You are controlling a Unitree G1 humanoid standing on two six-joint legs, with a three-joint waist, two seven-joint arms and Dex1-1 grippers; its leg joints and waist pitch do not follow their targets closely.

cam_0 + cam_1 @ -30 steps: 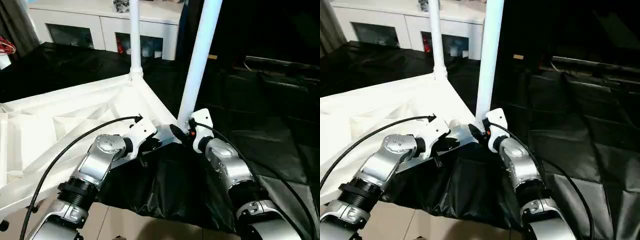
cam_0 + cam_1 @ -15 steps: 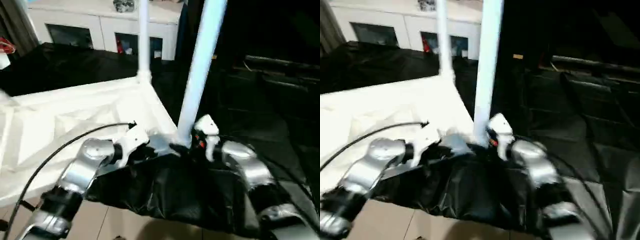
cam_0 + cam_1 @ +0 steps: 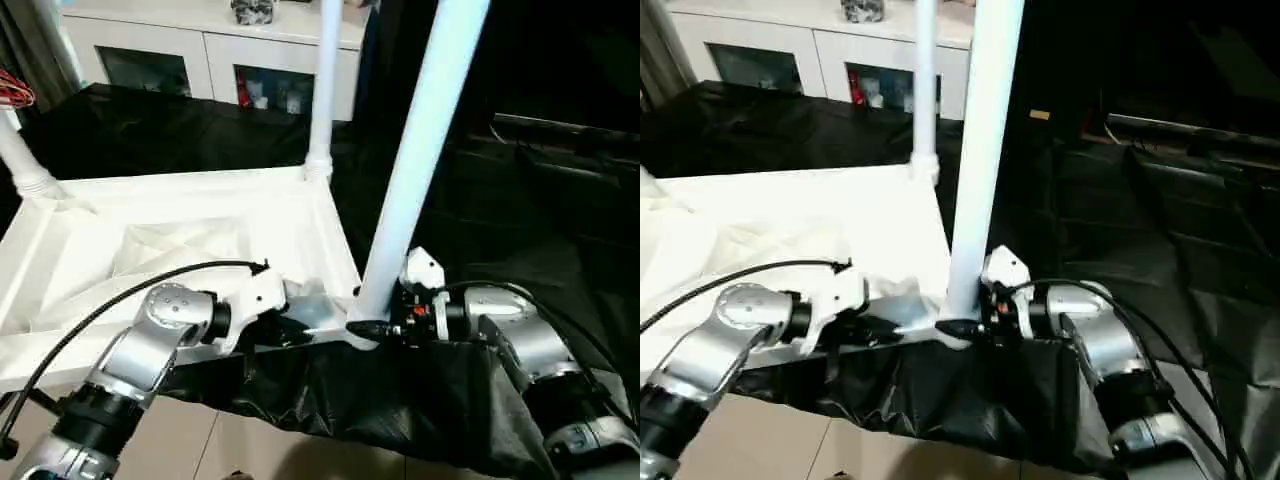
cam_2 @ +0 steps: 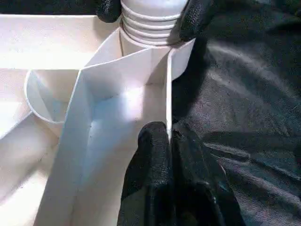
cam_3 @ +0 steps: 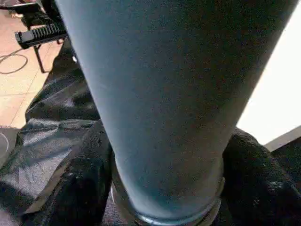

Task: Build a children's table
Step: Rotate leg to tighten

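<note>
Left eye view: tabletop (image 3: 200, 230) lies underside-up on a desk (image 3: 140, 130) w/ black cover, ribs showing. Three legs are standing in corner sockets: far leg (image 3: 325, 85), far-left leg (image 3: 20, 160), and the near leg (image 3: 420, 170) by the robot's right arm. Fourth corner can't be made out.

Right gripper (image 3: 375, 328) sits at the base of the near leg, jaws narrow around it, one finger (image 5: 77, 195) each side of the tube just above the socket collar. Threaded end (image 4: 150, 21) of that leg shows partly exposed above the socket in the left wrist view, so prob. not fully seated yet.

Left gripper (image 4: 168, 141) has its jaws pinched shut on the thin edge wall of the tabletop, near that same corner, bracing it.

Handling, as a guess: all hollow white plastic, so light, fairly stiff, but smooth and slippery. Leg is long and tapered, so a grip low down by the collar gives best control for twisting; higher up it would lever and wobble. Tabletop rim is thin and could flex, so hold close to a rib or corner where it's stiffest. Cover under the corner is loose and may let the top slide when torque goes in.

White cabinet (image 3: 210, 55) w/ glass doors stands behind, apart from the work.
</note>
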